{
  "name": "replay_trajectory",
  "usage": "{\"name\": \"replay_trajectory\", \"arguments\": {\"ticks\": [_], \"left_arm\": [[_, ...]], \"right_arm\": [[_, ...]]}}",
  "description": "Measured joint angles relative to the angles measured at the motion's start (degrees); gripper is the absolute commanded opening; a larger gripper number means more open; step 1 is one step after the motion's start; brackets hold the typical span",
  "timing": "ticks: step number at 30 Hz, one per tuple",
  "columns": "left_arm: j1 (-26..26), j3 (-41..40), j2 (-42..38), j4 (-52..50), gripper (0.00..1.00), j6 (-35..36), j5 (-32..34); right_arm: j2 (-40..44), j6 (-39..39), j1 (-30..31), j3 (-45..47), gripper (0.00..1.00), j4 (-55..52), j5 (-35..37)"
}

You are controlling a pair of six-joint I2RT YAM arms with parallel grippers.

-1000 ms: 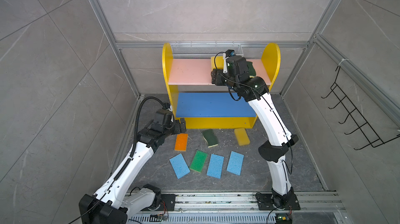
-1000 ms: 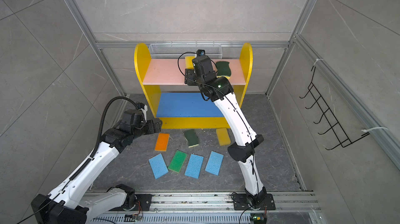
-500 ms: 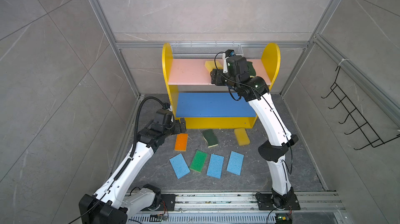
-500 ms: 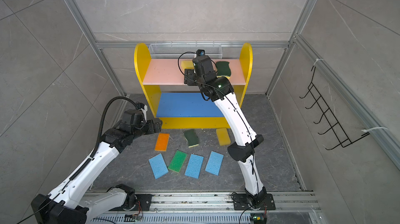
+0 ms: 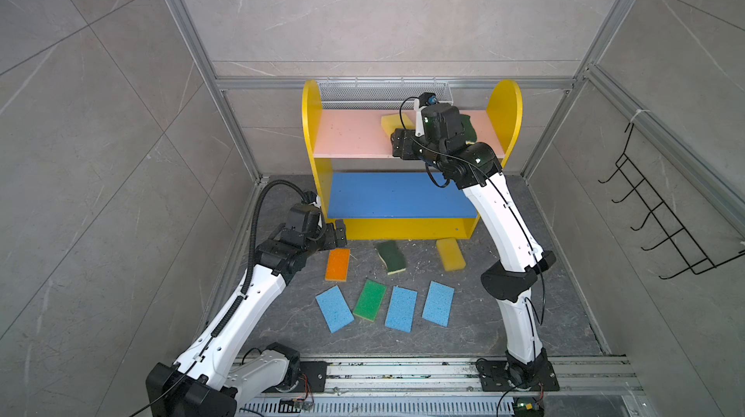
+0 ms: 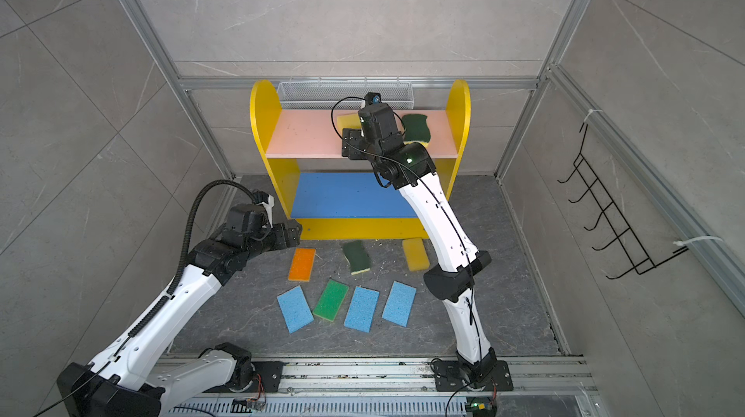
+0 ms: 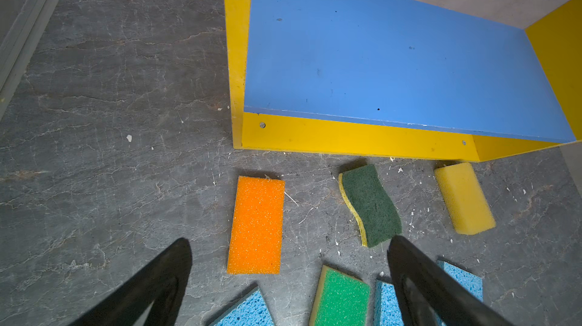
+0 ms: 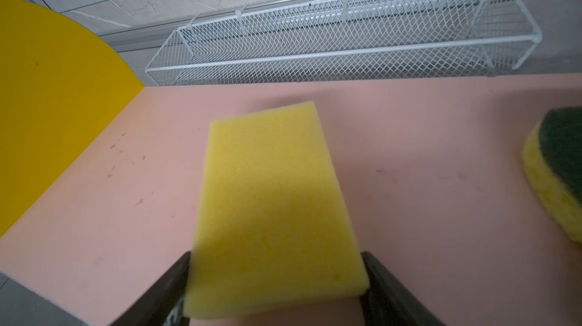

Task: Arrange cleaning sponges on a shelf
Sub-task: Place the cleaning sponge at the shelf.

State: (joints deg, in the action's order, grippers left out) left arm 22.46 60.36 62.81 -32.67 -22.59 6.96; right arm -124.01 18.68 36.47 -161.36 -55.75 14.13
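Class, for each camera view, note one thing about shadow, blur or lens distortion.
Right wrist view: a shadow crosses the yellow sponge, whose near end looks wider. Left wrist view: the left gripper has dark, low-detail fingers. Both top views: even light, only faint shadows.

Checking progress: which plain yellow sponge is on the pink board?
The yellow sponge between the jaws of the right gripper, on the pink board; the other yellow sponge lies on the floor by the shelf.
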Motion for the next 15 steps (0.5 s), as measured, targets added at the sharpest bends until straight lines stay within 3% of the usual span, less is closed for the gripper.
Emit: {"name": "replay_trajectory", "arguments": {"ticks": [11, 15], "left_arm": [[0.0, -0.28, -1.77, -0.11, 1.0, -0.39, 0.02], [0.0, -0.39, -2.6, -0.11, 0.99, -0.39, 0.07]], "right_arm": [[0.0, -0.22, 0.17, -0.31, 0.77, -1.11, 1.75], [0.0, 0.2, 0.39, -0.5, 0.72, -1.7, 2.86]]}}
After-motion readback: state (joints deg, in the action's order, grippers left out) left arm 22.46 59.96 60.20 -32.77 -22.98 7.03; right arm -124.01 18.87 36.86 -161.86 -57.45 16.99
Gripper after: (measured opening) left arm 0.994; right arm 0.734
